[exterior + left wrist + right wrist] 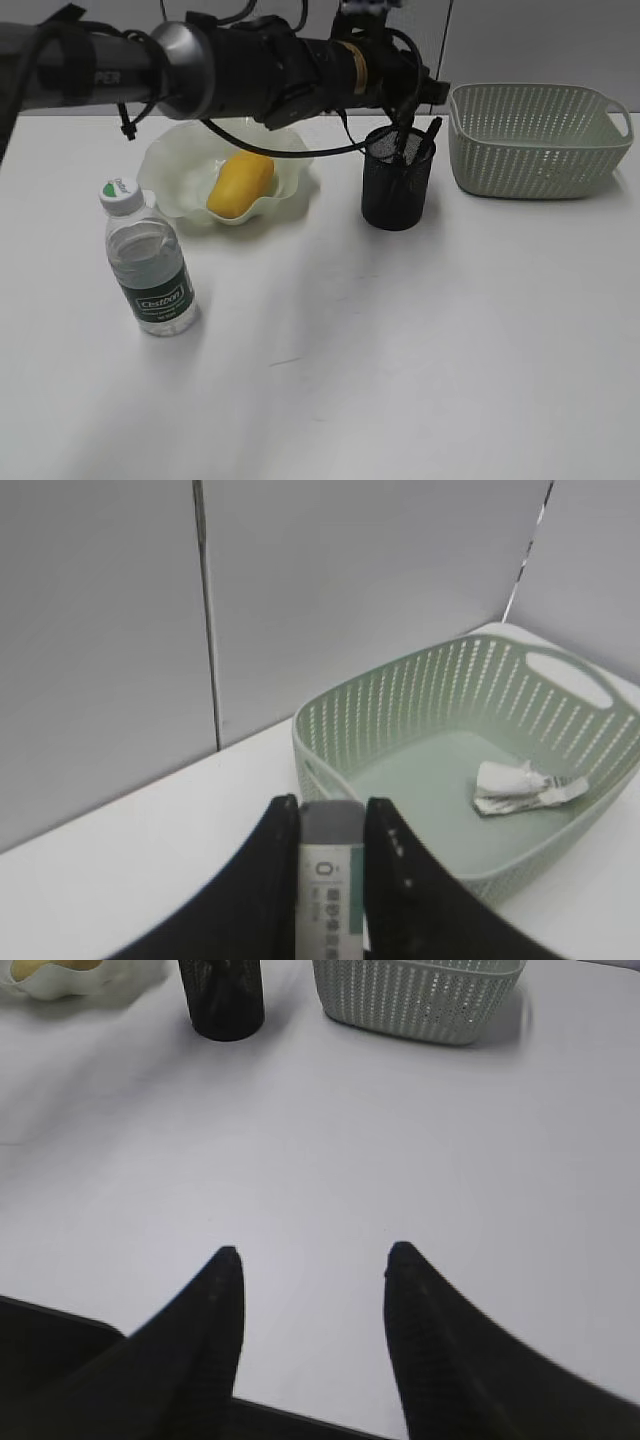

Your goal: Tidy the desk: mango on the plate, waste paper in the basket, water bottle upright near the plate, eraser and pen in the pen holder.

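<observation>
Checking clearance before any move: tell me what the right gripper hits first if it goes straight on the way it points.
Probably the bare desk: the open right gripper slants down at it, with the basket farther off.

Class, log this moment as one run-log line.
left end effector: holds eraser | pen holder: below | right end effector: open, idle | mango: plated

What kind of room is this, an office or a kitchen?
Most likely an office-style desk set up for robot trials: a plain white desk against grey partition panels, with a black mesh pen holder, a water bottle and a small green basket.
</observation>
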`<action>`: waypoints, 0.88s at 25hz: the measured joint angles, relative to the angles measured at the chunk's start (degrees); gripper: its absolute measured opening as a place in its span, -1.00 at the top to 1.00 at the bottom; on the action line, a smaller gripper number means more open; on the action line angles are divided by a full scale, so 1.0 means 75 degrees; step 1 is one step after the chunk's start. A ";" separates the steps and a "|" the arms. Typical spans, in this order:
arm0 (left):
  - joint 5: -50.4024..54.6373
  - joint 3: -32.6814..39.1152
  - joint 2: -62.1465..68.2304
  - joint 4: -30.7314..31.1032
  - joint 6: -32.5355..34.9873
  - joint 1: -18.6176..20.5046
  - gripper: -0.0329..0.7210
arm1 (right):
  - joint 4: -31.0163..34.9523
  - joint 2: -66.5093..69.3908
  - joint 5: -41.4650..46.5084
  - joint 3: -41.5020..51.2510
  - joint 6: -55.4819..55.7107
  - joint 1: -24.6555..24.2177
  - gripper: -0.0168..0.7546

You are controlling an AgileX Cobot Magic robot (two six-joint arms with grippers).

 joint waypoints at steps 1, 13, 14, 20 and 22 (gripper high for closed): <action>0.0007 0.0000 0.0059 0.0000 0.0000 0.0008 0.54 | 0.0000 0.0000 0.0000 0.0000 0.0000 0.0000 -0.01; 0.2467 0.0009 -0.0617 -0.0862 0.0021 -0.0076 -0.14 | 0.0000 0.0000 0.0000 0.0000 0.0000 0.0000 -0.01; 0.3077 0.0009 -0.0876 -0.0964 0.0156 -0.0108 -0.14 | 0.0000 0.0000 0.0000 0.0000 0.0000 0.0000 -0.01; 0.4632 0.1041 -0.2610 -0.1118 0.1570 -0.0467 0.01 | 0.0000 0.0000 0.0000 0.0000 -0.0003 0.0000 -0.01; 0.4462 0.2034 -0.3442 -0.1124 0.1649 -0.0623 0.05 | 0.0000 0.0000 0.0000 0.0000 -0.0010 0.0000 -0.01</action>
